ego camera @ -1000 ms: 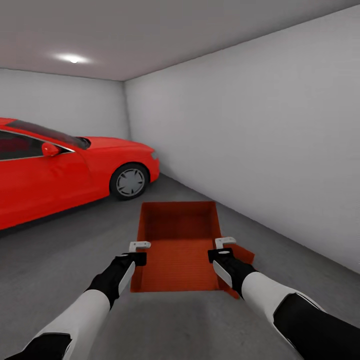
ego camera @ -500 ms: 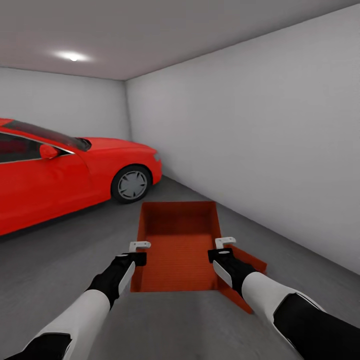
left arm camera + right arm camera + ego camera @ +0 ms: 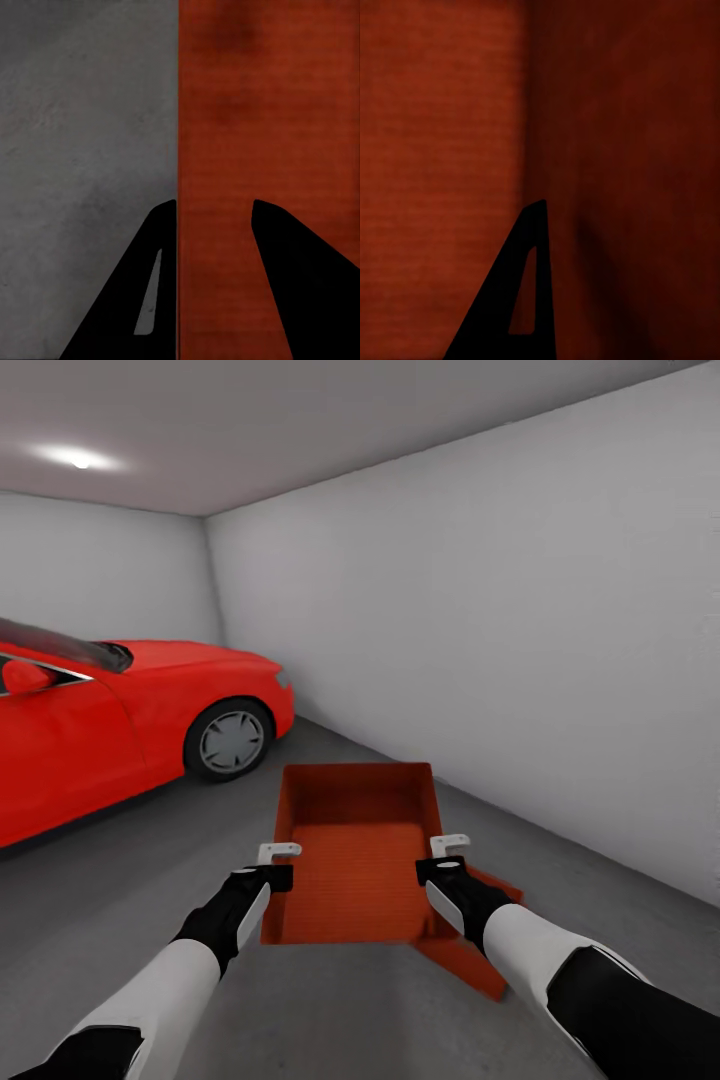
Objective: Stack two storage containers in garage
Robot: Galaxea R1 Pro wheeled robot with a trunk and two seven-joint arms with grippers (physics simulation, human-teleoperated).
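1. One storage container fills the middle of my head view, carried level over the garage floor (image 3: 120,880) near the red car (image 3: 120,730). I keep the left gripper (image 3: 279,852) and right gripper (image 3: 450,845) clamped on opposite side walls so the load stays balanced. A second container's corner (image 3: 470,960) peeks out beneath.
2. Left wrist view: fingers (image 3: 292,285) straddle the container wall.
3. Right wrist view: one finger (image 3: 521,292) against orange plastic. I read no labels anywhere.
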